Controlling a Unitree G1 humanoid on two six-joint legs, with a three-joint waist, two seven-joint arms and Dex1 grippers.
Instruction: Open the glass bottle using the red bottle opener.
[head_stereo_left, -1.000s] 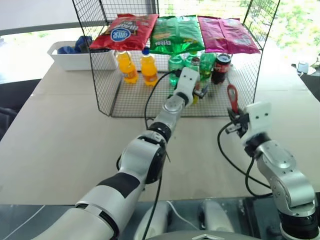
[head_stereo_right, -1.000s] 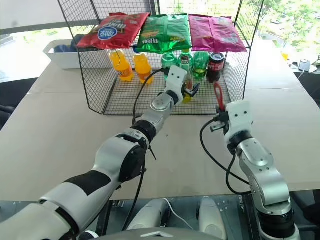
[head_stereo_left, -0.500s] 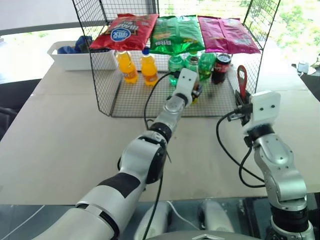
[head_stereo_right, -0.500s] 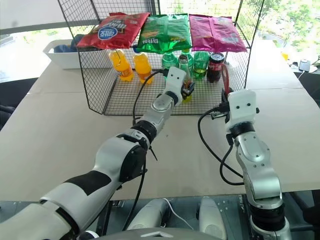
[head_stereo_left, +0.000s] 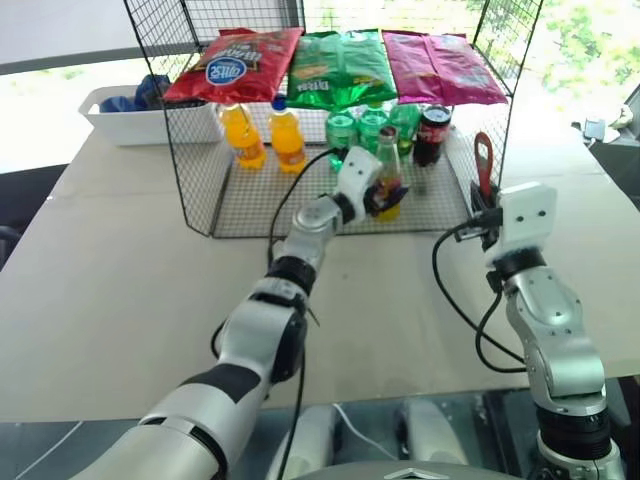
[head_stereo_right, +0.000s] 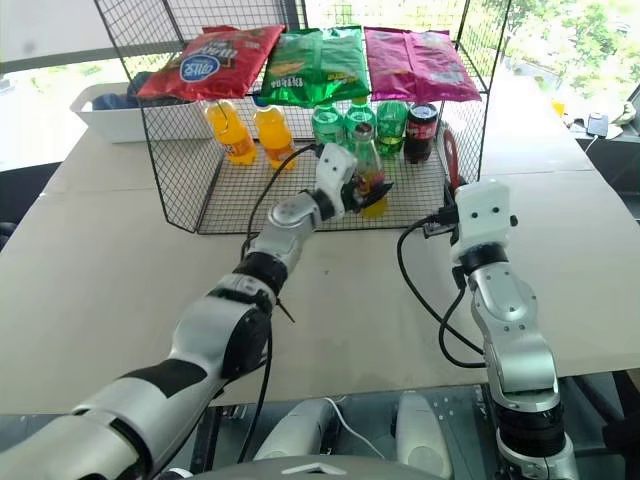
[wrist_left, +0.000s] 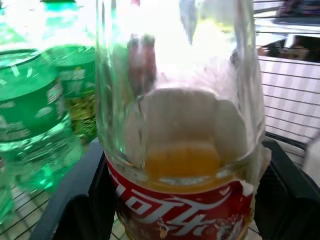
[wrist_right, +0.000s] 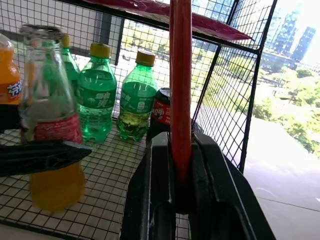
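Glass bottle (head_stereo_left: 388, 178) stands near wire rack's (head_stereo_left: 200, 190) open front edge.

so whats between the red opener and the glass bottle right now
Nothing stands between them. In the left eye view, only bare wire shelf floor separates the red bottle opener, upright in the right hand, from the glass bottle, gripped by the left hand.
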